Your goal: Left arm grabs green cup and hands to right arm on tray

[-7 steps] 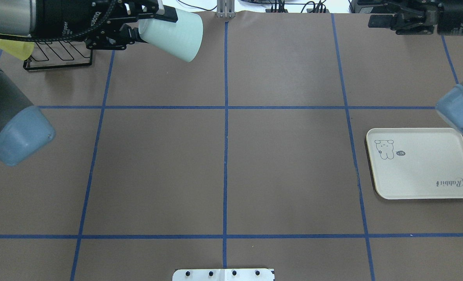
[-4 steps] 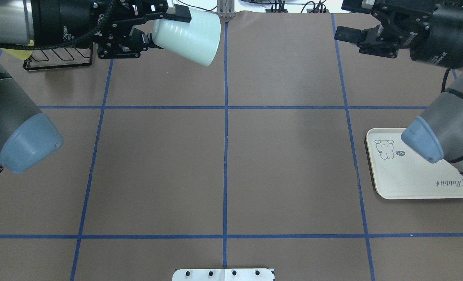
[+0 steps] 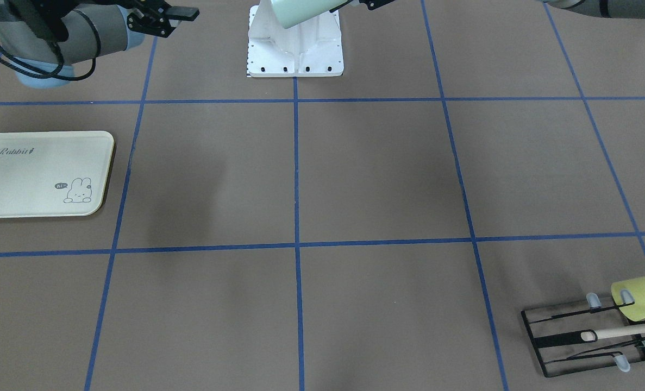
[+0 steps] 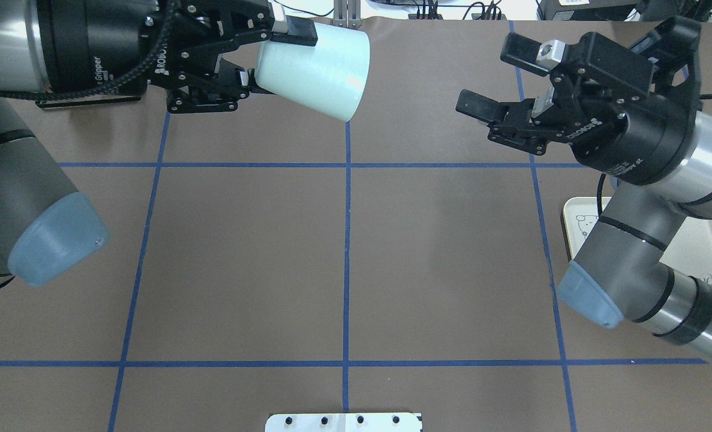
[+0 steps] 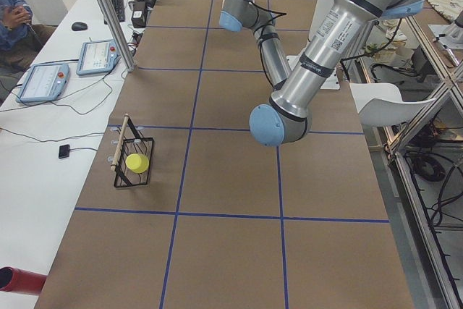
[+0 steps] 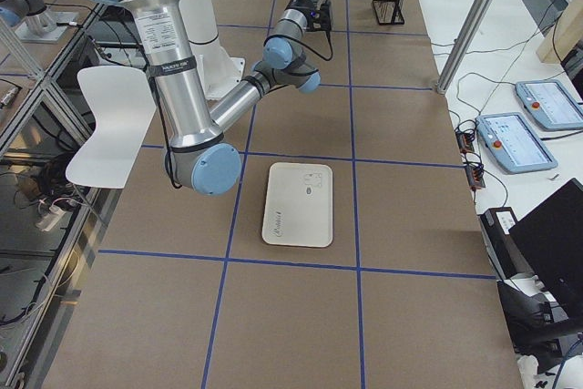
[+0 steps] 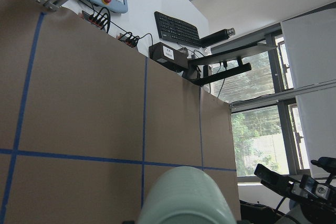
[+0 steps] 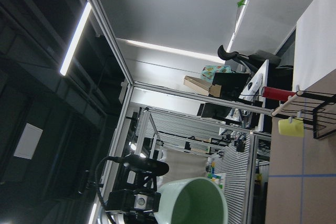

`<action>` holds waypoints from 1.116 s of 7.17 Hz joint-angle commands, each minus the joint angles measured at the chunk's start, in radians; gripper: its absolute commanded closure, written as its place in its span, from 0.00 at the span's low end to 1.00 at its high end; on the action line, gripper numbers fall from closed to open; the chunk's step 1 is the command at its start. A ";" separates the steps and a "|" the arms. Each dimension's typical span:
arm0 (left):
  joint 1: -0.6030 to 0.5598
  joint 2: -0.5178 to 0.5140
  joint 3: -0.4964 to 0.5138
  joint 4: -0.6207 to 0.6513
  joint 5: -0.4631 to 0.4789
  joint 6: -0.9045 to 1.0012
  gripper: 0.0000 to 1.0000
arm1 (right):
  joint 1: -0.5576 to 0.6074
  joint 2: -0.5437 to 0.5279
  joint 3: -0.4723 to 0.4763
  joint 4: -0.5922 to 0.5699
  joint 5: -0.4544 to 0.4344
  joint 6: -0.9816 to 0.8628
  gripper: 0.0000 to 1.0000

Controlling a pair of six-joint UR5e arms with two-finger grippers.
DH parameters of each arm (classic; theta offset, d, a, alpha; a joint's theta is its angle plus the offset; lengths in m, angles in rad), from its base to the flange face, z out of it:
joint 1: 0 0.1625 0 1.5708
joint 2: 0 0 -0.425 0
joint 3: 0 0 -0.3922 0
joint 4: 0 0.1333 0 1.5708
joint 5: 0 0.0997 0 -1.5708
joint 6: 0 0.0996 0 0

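Clamping the green cup (image 4: 320,69) at its base, the left hand (image 4: 272,56) faces the splayed right hand (image 4: 492,75).

We see a cup (image 4: 314,75) of smooth, pale green plastic with a soft sheen. The worktop (image 4: 242,252) looks like matt brown paper crossed by blue tape. The left arm (image 4: 2,36) and right arm (image 4: 631,240) are brushed silvery metal with matt blue caps. The tray (image 3: 29,174) is smooth cream plastic, the rack (image 3: 558,341) thin black wire.
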 commanded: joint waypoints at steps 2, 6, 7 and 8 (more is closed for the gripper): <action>0.030 -0.017 -0.007 -0.001 0.000 -0.003 0.89 | -0.122 0.079 -0.007 0.018 -0.119 -0.001 0.00; 0.032 -0.020 -0.019 0.004 -0.066 -0.028 0.89 | -0.123 0.082 -0.011 0.015 -0.122 -0.002 0.00; 0.033 -0.020 -0.020 0.004 -0.067 -0.028 0.89 | -0.123 0.085 -0.011 0.008 -0.124 -0.002 0.00; 0.033 -0.020 -0.020 0.004 -0.067 -0.028 0.89 | -0.123 0.088 -0.011 -0.003 -0.133 -0.001 0.01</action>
